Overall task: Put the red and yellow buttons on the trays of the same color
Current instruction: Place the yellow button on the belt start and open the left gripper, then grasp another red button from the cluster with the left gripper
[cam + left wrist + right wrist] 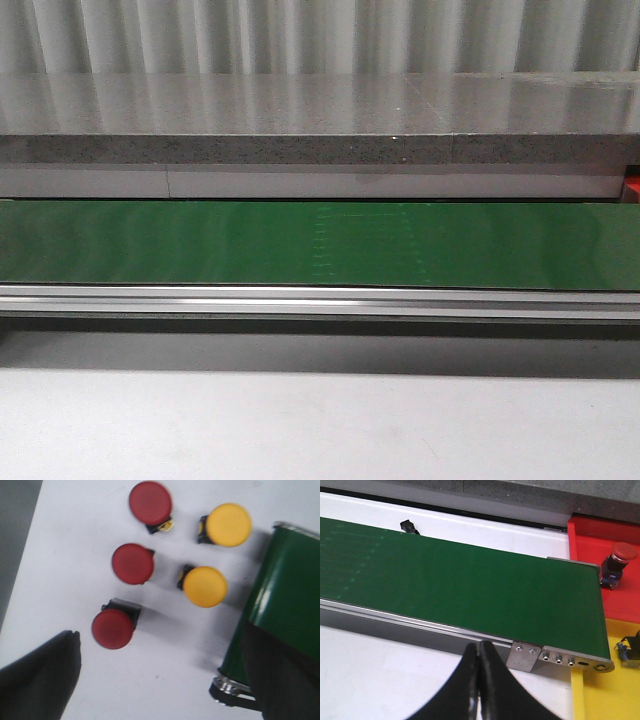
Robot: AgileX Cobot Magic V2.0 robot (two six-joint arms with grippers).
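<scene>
In the left wrist view three red buttons (150,503) (132,563) (113,628) and two yellow buttons (228,525) (205,586) lie on the white table. My left gripper (160,680) hovers over them, open and empty, its fingers (40,675) wide apart. The nearest red button sits just off one fingertip. In the right wrist view my right gripper (478,647) is shut on nothing near the belt's end. The red tray (590,535) holds one red button (618,562). On the yellow tray (610,695) stands a black button base (630,652), its cap cut off by the frame.
The green conveyor belt (320,245) runs across the front view, with its metal rail (320,300) towards me and a grey stone ledge (320,120) behind. The belt's end (285,590) lies close beside the yellow buttons. Neither arm shows in the front view.
</scene>
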